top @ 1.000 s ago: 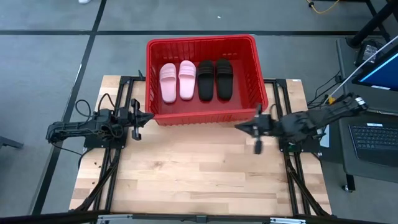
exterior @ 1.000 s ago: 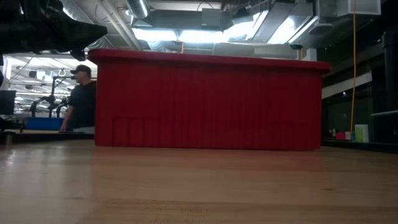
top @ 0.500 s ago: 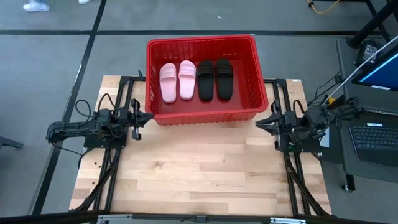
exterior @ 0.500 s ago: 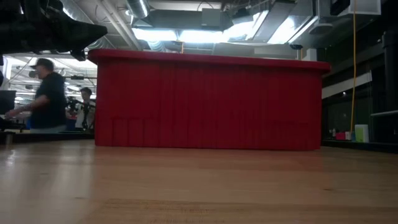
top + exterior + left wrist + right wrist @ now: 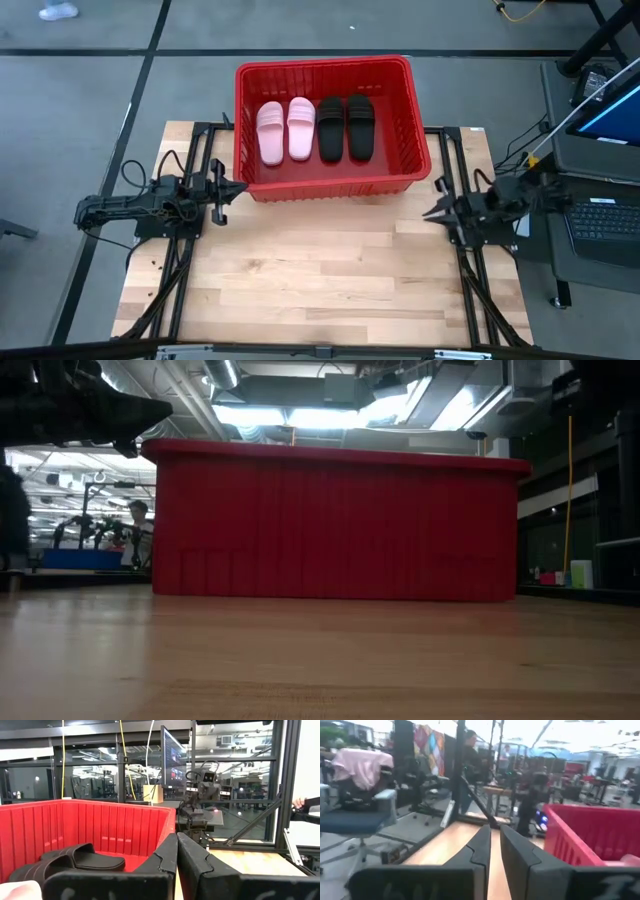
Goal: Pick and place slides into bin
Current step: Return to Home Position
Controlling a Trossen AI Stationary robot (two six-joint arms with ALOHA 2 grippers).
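The red bin (image 5: 420, 130) stands at the table's far middle; it also shows in the low view (image 5: 335, 525). Two pale pink slides (image 5: 285, 130) and two black slides (image 5: 345, 127) lie side by side on its floor, soles down. The left wrist view shows the black slides (image 5: 75, 862) in the bin (image 5: 115, 827). My left gripper (image 5: 226, 190) is shut and empty beside the bin's near left corner. My right gripper (image 5: 432, 213) is empty by the table's right edge, past the bin's near right corner; a narrow gap shows between its fingers (image 5: 495, 835).
Bare wooden tabletop (image 5: 320, 270) lies between the arms and toward the near edge. A laptop (image 5: 600, 220) and a monitor stand off the table's right side. People and equipment show in the room beyond the table (image 5: 135, 525).
My right gripper has drawn back from in front of the bin's near right corner toward the table's right edge, its arm folding in. The slides and the bin have kept still. A person behind the table has walked off to the left.
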